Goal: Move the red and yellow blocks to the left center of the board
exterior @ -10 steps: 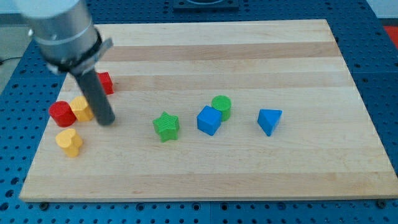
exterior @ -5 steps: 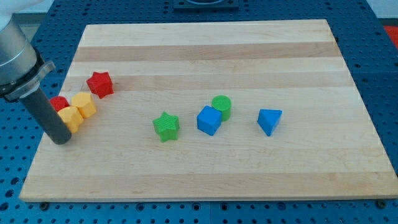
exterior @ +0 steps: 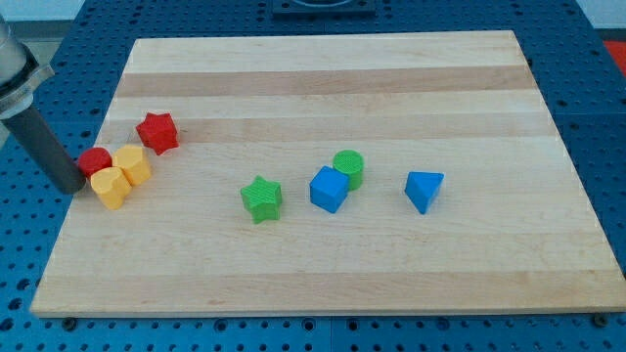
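My tip (exterior: 72, 186) (board's left edge) touches red block (exterior: 95, 161).

The arm's dark rod slants down from the view's upper left corner, its grey upper housing cut off by the frame. My tip (exterior: 72, 186) appears to rest at the board's left edge.

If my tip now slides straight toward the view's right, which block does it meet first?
Most likely the small red block: my tip rests at the board's left edge, just left of it. The yellow block sits nearly level too, so depth leaves some doubt.
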`<act>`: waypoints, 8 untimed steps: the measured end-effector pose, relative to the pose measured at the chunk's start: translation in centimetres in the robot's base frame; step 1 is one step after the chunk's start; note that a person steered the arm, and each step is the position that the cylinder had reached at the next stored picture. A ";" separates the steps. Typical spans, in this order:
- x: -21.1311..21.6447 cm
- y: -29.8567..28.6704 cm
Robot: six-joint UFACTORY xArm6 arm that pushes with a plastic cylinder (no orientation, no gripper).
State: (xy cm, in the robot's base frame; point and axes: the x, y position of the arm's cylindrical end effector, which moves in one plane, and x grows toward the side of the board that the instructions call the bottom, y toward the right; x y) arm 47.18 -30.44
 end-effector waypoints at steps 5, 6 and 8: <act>0.9 2.0; 4.7 7.0; 5.8 10.0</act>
State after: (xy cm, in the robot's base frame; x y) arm 53.03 -20.41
